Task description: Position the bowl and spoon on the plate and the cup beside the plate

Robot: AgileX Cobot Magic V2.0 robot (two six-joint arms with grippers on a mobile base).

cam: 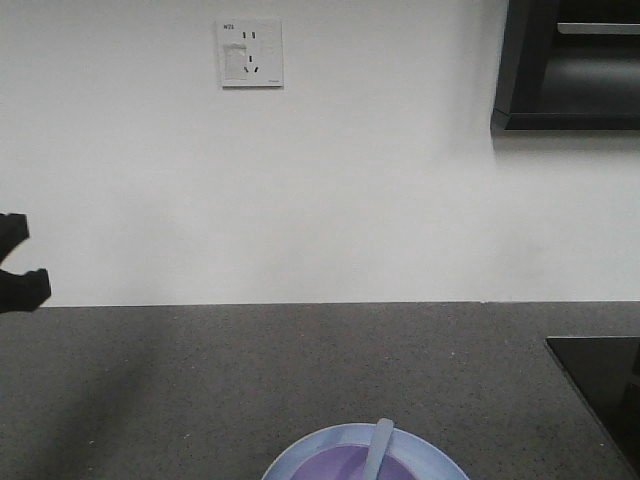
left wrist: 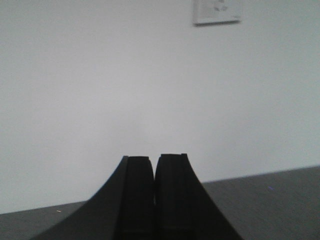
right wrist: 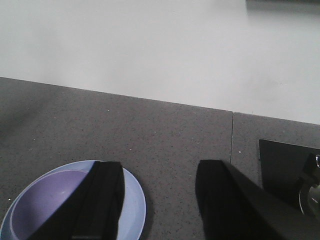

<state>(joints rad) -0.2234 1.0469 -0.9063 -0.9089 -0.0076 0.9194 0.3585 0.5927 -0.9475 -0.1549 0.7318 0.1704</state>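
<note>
Bowl partly under spread right fingers

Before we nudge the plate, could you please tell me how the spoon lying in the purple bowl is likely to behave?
The spoon looks small and thin, so probably light and stiff. It seems to lie loose in the purple bowl, so it may slide if the light-blue plate is jolted. Its smooth finish may be slippery.
</note>
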